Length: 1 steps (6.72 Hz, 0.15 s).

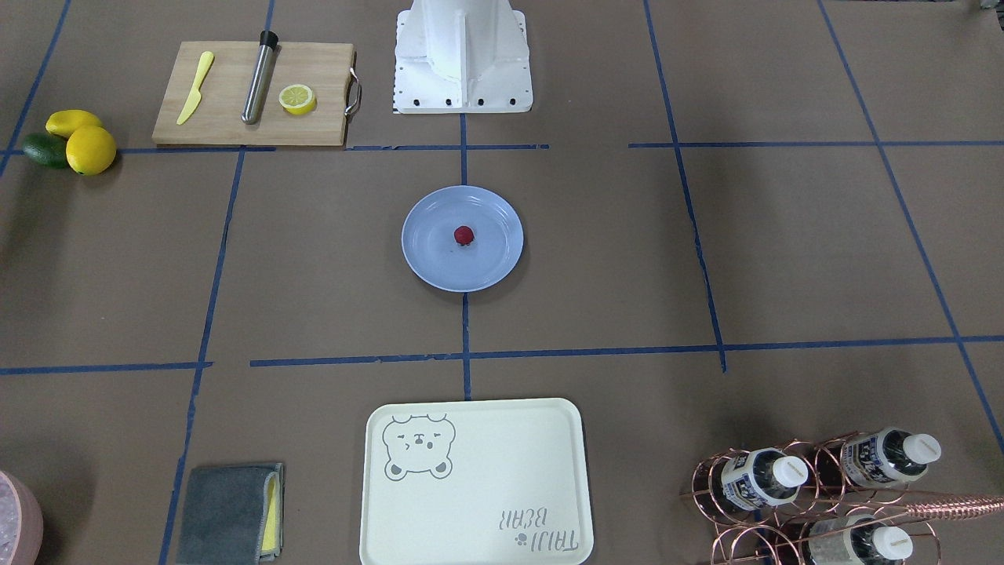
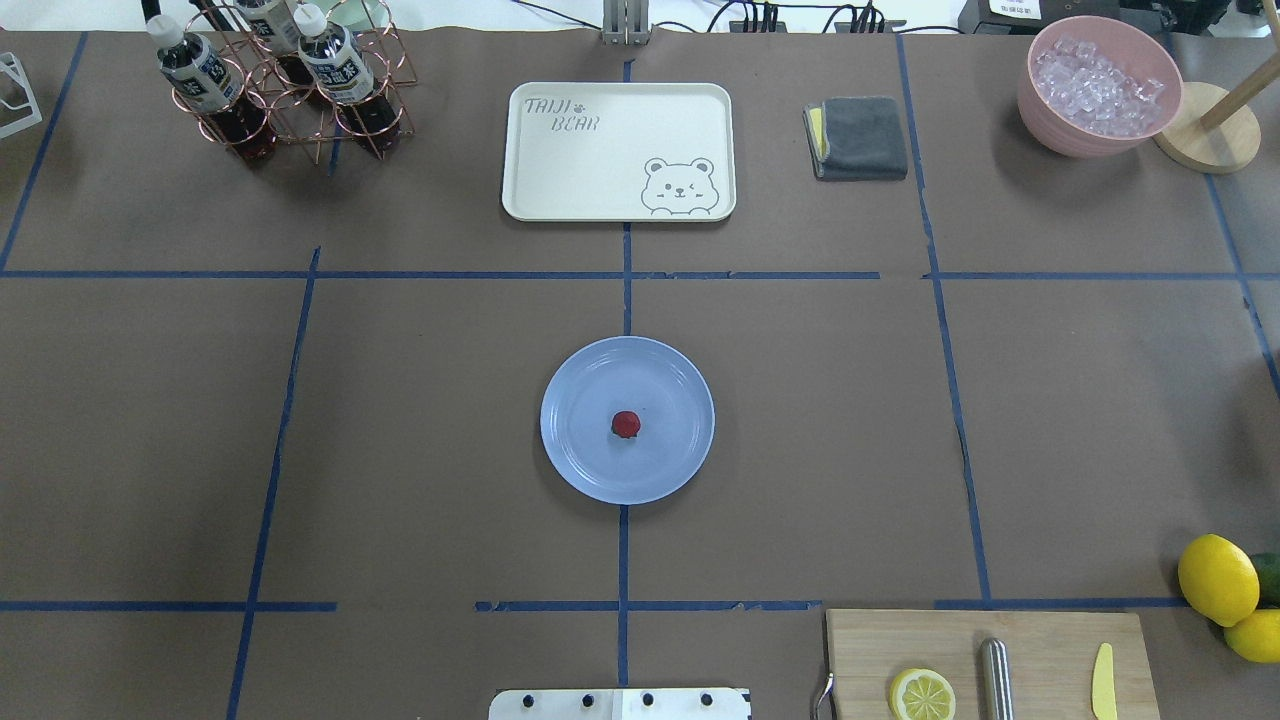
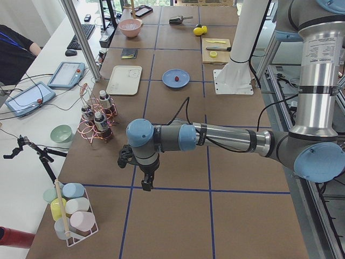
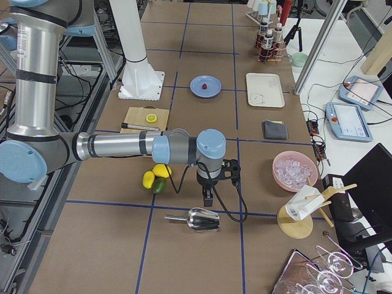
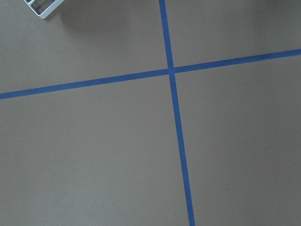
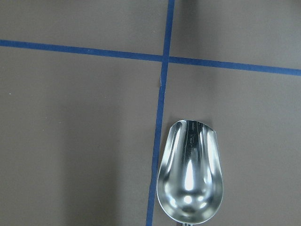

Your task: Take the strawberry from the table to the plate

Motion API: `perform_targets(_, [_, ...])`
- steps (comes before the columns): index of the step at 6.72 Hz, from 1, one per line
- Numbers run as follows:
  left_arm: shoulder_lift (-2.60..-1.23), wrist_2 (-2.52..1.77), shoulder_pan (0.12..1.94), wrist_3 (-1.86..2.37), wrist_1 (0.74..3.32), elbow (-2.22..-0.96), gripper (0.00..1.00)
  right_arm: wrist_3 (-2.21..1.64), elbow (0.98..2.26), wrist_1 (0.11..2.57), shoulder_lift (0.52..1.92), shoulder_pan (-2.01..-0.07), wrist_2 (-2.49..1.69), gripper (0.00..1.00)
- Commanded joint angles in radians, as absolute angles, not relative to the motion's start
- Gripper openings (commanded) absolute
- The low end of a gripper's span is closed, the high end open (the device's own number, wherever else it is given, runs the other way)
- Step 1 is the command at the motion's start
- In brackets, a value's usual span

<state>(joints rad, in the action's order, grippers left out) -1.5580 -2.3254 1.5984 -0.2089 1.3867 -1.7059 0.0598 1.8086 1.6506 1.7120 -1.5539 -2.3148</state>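
Note:
The strawberry (image 2: pixel 626 424) (image 1: pixel 463 235) lies near the middle of the light blue plate (image 2: pixel 580 460) (image 1: pixel 427 259), which sits at the centre of the brown table (image 2: pixel 400 450). No gripper is near it. My left gripper (image 3: pixel 146 183) hangs over bare table far off at the table's left end, and my right gripper (image 4: pixel 208 199) hangs far off at the right end, beside a metal scoop (image 6: pixel 189 179). Both appear only in the side views, so I cannot tell whether they are open or shut. The wrist views show no fingers.
A cream bear tray (image 2: pixel 618 150) lies beyond the plate. A copper bottle rack (image 2: pixel 280 85) stands far left. A grey cloth (image 2: pixel 858 137) and a pink bowl of ice (image 2: pixel 1098 85) are far right. A cutting board (image 2: pixel 990 660) with a lemon half, and lemons (image 2: pixel 1217 578), are near right.

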Motion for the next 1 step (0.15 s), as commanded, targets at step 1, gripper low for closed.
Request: perform_targets(1, [-1.557,-2.326,1.6,-0.21,1.387,-1.707,1.0,0.06,1.809,1.651,1.713,-1.554,-2.315,1.0])
